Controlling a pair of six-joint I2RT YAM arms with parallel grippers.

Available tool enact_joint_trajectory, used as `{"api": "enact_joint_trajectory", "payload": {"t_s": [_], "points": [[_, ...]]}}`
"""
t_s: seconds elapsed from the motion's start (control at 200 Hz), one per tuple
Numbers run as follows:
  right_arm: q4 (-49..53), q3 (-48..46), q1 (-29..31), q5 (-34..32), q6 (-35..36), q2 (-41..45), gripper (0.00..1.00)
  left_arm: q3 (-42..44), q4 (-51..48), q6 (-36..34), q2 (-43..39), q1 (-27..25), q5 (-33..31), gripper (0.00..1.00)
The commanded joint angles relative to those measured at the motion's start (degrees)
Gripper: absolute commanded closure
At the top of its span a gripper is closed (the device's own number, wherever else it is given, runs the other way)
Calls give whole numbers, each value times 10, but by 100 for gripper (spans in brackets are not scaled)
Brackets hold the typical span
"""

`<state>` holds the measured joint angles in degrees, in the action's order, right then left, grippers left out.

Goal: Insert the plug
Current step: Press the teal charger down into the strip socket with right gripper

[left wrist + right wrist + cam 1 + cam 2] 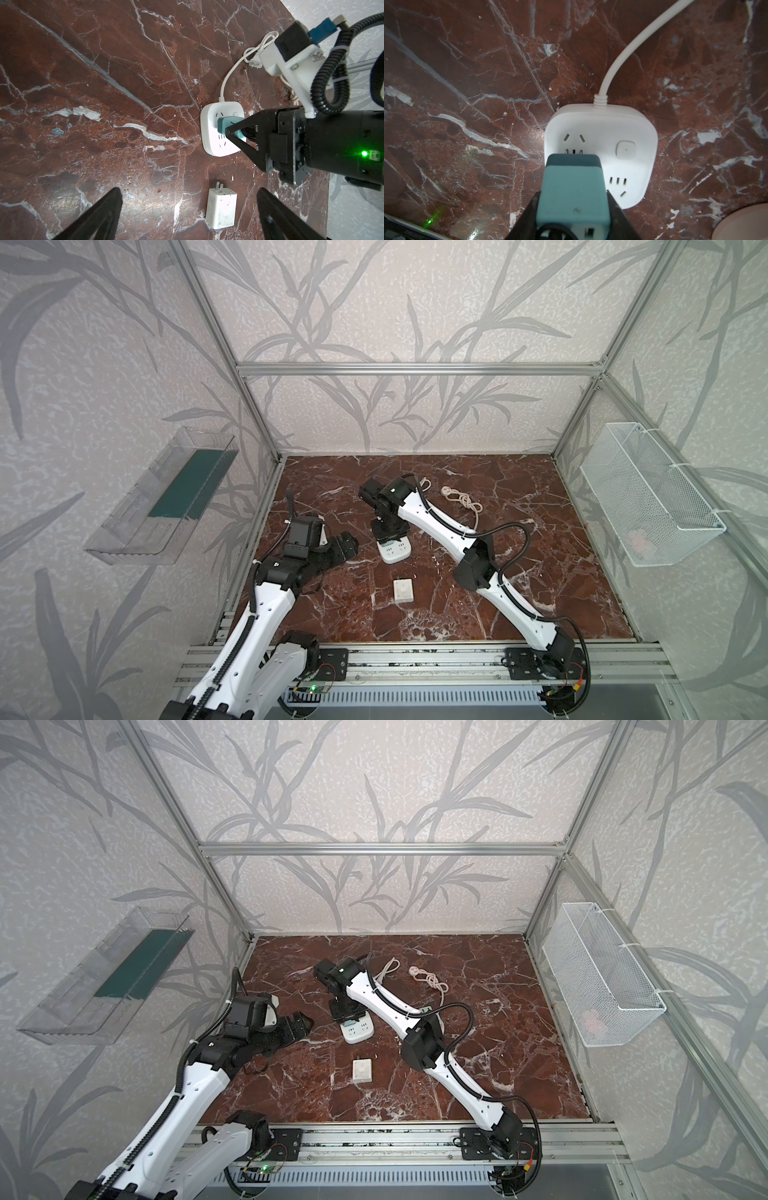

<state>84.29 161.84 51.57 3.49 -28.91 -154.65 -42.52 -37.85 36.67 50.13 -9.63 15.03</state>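
Observation:
The plug (pixel 572 187) is a teal block, and my right gripper (pixel 573 193) is shut on its sides. It points down at the white power strip (pixel 629 128) on the marble table. The plug's front end meets the strip's face (pixel 212 124) over one socket, and its prongs are hidden. In both top views the right gripper (pixel 388 537) (pixel 347 1017) stands over the strip (pixel 395 553) (pixel 358 1032). My left gripper (pixel 189 193) is open and empty, hovering to the strip's left (pixel 347 545) and apart from it.
A white charger (pixel 403 590) (pixel 221 207) lies on its side nearer the front edge. The strip's cord and its own plug (pixel 424 483) trail toward the back, beside a knotted beige cable (pixel 461 499). A wire basket (pixel 615 489) hangs on the right wall, a clear shelf (pixel 137 531) on the left.

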Motion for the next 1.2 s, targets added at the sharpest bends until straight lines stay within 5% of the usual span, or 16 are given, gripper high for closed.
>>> {"api": "enact_joint_trajectory", "payload": {"t_s": [0.0, 0.355, 0.58, 0.915, 1.195], "points": [[31, -36, 3, -12, 5, -74, 100, 3, 1, -2, 0, 3, 4, 2], [85, -74, -12, -4, 38, 5, 100, 0, 4, -4, 2, 3, 9, 2], [72, -179, -14, -24, 53, 81, 100, 3, 2, -3, -7, 3, 7, 2], [107, -110, -23, -7, 58, 17, 100, 2, -1, -5, -8, 3, 7, 2], [64, -175, -29, 23, 54, -9, 100, 0, 7, -4, 6, 3, 17, 2]]}}
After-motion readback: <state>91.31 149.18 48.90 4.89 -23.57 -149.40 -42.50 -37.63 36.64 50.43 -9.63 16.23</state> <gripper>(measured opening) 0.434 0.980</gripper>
